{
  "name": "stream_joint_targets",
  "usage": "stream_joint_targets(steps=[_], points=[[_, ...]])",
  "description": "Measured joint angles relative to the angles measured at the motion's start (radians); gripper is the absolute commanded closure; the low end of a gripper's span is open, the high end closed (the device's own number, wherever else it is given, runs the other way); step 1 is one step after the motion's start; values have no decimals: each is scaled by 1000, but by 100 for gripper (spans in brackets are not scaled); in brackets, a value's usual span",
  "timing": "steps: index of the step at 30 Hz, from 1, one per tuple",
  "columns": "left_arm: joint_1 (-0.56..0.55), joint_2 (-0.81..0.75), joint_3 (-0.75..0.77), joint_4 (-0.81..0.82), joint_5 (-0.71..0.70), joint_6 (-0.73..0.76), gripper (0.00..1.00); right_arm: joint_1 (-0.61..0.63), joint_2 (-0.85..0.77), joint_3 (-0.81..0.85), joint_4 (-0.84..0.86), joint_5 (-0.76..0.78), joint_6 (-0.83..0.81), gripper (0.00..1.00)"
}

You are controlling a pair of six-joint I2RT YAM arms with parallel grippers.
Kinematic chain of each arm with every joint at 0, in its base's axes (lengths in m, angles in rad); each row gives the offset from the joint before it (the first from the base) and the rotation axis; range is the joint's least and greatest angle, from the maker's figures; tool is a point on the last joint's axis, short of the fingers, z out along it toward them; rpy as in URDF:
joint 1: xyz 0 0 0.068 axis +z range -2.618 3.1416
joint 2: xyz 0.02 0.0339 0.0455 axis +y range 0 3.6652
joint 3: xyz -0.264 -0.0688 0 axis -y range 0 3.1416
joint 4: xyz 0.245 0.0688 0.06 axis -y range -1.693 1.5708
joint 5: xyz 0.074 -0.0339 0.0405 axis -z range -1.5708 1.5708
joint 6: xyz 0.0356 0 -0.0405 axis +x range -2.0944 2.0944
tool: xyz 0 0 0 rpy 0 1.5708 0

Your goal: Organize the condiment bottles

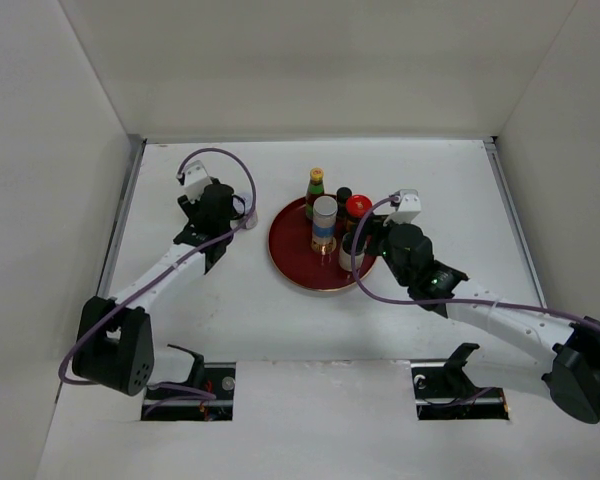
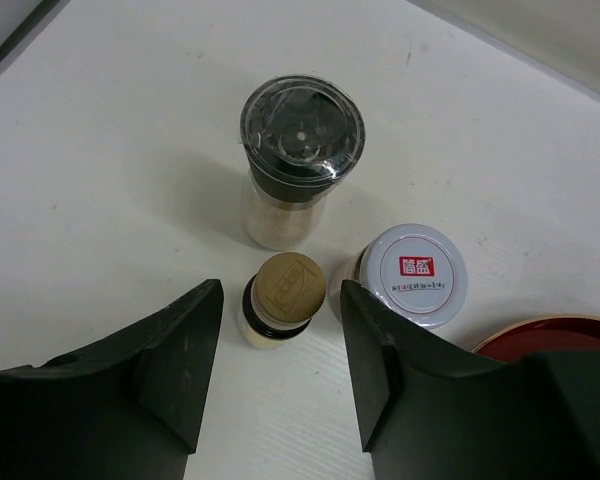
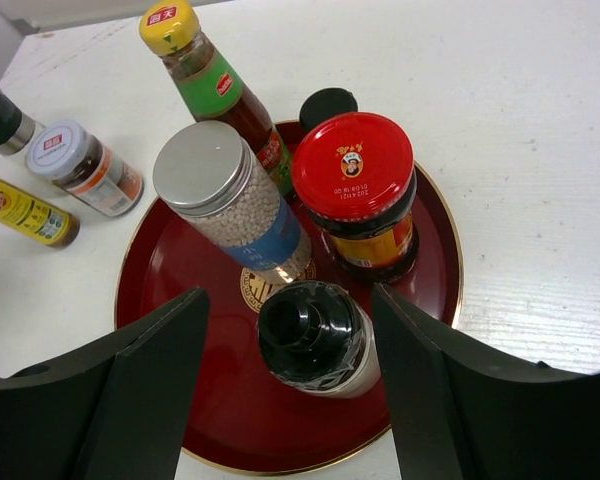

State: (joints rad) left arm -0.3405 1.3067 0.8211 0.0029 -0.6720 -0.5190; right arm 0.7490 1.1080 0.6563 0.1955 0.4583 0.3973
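- Partly done: five bottles point(image 3: 353, 165) on red tray point(image 3: 170, 300), three point(image 3: 75, 165) on worktop point(image 3: 540, 120), frame left.
- Jaws apart: left end effector point(image 2: 277, 335) around gold-capped bottle point(image 2: 288, 285), right end effector point(image 3: 292, 355) around black-capped bottle point(image 3: 315, 330).

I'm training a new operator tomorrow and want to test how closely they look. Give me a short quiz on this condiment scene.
1. True or false: the red-lidded jar stands on the dark red tray.
2. How many containers stand off the tray, in front of the left gripper? A) two B) three C) five
3. Fill in: the open right gripper straddles a bottle with a ____ cap.

Key
1. True.
2. B: the black-topped grinder, the white-capped jar and the gold-capped bottle.
3. Black.
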Motion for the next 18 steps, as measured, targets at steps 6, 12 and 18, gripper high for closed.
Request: stream_joint_targets(steps=[6,12,18], points=[[16,49,0,19,13,0,64,0,6,0,0,-8,3,27],[19,62,-2,34,16,6,82,0,13,0,1,-12,3,27],[-31,-55,-41,-31,-11,11,83,-2,13,0,1,-14,3,27]])
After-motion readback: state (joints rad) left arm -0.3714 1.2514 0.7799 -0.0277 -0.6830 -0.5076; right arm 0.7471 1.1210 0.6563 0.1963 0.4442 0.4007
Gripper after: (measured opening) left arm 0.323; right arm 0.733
